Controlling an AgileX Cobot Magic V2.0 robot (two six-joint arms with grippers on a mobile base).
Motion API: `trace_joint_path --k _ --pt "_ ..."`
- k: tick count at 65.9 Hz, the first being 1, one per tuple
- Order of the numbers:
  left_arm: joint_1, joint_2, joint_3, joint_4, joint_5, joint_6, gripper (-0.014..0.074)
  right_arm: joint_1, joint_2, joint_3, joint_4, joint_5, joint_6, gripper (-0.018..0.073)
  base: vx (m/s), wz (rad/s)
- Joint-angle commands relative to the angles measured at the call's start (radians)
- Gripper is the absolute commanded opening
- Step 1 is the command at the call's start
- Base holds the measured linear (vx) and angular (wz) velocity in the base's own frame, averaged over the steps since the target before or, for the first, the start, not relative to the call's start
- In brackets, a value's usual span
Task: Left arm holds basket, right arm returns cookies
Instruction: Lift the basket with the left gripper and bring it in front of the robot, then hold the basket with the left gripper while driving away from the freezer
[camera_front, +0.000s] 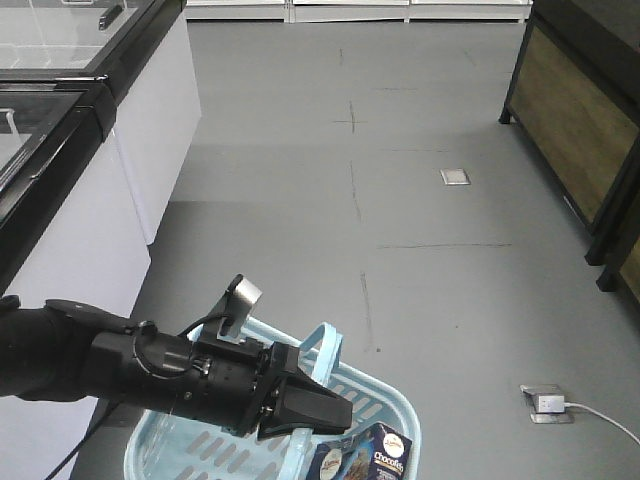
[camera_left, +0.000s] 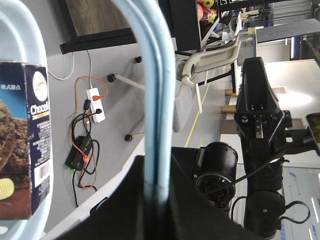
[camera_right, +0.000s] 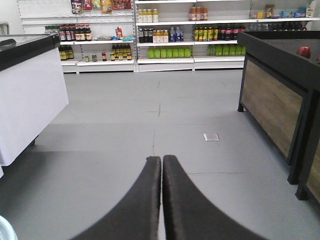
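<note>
On the front camera I see the left arm (camera_front: 120, 365) reaching in from the lower left, its silver tab (camera_front: 243, 297) sticking up near the wrist. The left gripper (camera_front: 315, 410) is clenched on the handle (camera_front: 325, 345) of the light blue basket (camera_front: 395, 405). The left wrist camera confirms it: the pale blue strap runs down between the dark jaws and is pinched there.

The ChocoTello cookies box (camera_front: 368, 460) stands upright inside the basket, against the wall on the side away from the arm. From the left wrist I read its navy face, round logo and barcode at the left edge (camera_left: 25, 140).

The right gripper (camera_right: 161, 165) is closed with nothing in it. Its two dark fingers (camera_right: 145, 200) are pressed flat together and point out over bare grey floor (camera_right: 100, 165). The right arm (camera_left: 257, 120) shows as a black shape beyond the handle in the left wrist view, apart from the basket.

A white freezer cabinet (camera_front: 60, 230) stands on the left, drink shelves (camera_right: 170, 35) lie ahead, and a wood-sided display stand (camera_right: 270, 100) is to the right.
</note>
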Motion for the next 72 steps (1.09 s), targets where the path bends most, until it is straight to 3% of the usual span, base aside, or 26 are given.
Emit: trace_joint_path --k 1,27,72 --pt "-0.007 -0.055 -0.020 -0.085 0.081 0.027 -0.0007 0.000 -0.010 -0.001 -0.004 -0.078 -0.001 -0.0008 0.00 0.00" --pt "-0.008 -0.055 -0.020 -0.080 -0.071 0.027 -0.0007 0.000 -0.010 -0.001 -0.004 -0.078 -0.001 -0.0008 0.00 0.00" --pt "-0.008 -0.055 -0.020 -0.080 -0.075 0.027 -0.0007 0.000 -0.010 -0.001 -0.004 -0.078 -0.001 -0.0008 0.00 0.00"
